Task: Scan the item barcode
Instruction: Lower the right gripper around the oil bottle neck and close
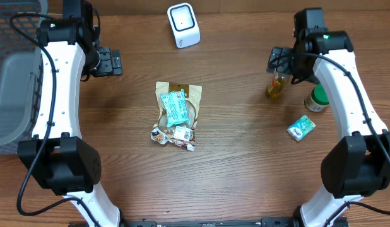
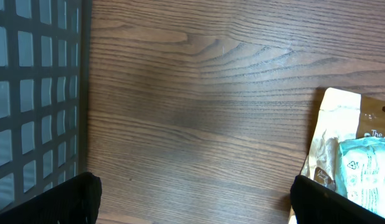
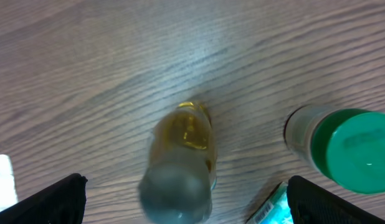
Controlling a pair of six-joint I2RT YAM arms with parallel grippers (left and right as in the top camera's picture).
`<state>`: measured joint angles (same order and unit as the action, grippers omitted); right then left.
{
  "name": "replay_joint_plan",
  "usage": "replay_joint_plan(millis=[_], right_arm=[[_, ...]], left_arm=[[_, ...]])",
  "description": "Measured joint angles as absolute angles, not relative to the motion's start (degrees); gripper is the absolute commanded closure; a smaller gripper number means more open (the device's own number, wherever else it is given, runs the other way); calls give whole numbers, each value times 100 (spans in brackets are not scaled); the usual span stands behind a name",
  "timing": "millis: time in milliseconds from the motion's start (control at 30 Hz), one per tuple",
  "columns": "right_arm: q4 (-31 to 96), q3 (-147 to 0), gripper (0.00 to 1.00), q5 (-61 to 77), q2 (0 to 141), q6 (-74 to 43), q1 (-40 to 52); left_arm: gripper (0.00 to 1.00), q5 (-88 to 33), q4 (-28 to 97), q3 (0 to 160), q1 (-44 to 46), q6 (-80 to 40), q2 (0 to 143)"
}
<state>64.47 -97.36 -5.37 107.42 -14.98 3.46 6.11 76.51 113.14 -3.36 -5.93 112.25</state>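
- While the right claw (image 3: pixel 192 202) hangs wide open and empty, what is under it?
- A small clear bottle of yellow liquid with a grey cap (image 3: pixel 182 146), standing up right below. I think that gets scanned.
- What is close by?
- A clear jar with a green lid (image 3: pixel 351 146), just right of it. So go straight down, one finger on each side. Squeeze the body, not the cap, and don't bump the jar.
- Then?
- Carry it to the white boxy scanner (image 1: pixel 183 25) at the far middle and turn its barcode that way.
- And the left claw (image 1: pixel 110 62)?
- Wide open too, empty, far left near the grey plastic basket (image 1: pixel 12 75).
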Motion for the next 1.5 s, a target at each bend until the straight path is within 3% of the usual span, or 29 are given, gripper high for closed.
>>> replay_joint_plan(millis=[467,600,833,1000,1333,1433,1500], right_arm=[[5594,-8976,0,-537,10744,-1496,346],[5568,-8976,10,-539,10744,-1492,346],[5572,-8976,13,-537,10744,-1492,349],[5572,-8973,26,-539,10744,-1503,346],[5575,-8965,40,-539,10744,-1496,346],[5594,-8965,41,-539,10744,-1494,346],[5599,-8965,32,-539,10744,-1496,346]], left_arm=[[0,611,7651,11316,-336,-593,11225],[0,611,7651,11314,-336,-593,11225],[0,611,7651,11314,-336,-593,11225],[1,611,7651,11316,-336,-593,11225],[0,611,7651,11316,-336,-593,11225],[0,611,7651,11316,-336,-593,11225],[0,611,7651,11316,-336,-593,11225]])
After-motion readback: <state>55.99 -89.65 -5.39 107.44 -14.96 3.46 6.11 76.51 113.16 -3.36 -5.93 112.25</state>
